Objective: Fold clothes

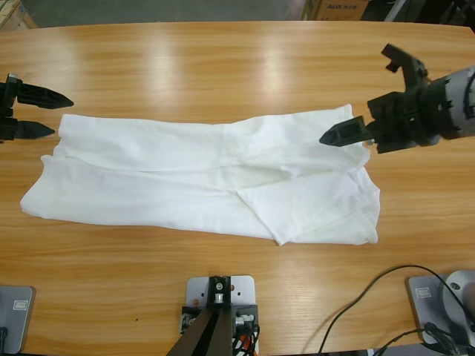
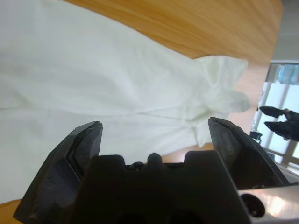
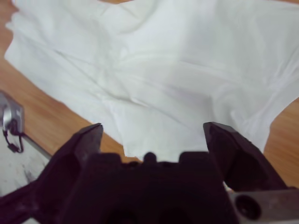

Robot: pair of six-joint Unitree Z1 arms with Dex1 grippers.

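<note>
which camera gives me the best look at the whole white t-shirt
The high view: the T-shirt lies spread across the table with all its edges visible. The left wrist view and right wrist view each show only part of it.

Both arms end in a matte black claw (image 1: 369,99) with pointed wedge jaws on a blocky body.

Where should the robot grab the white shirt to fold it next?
Probably at its two short ends. The shirt lies flat as a long band across the table, already folded lengthwise. Each open gripper waits by one end, one at the picture's left, one at its right, so coming in low from the ends and pinching the edges looks easiest.
</note>
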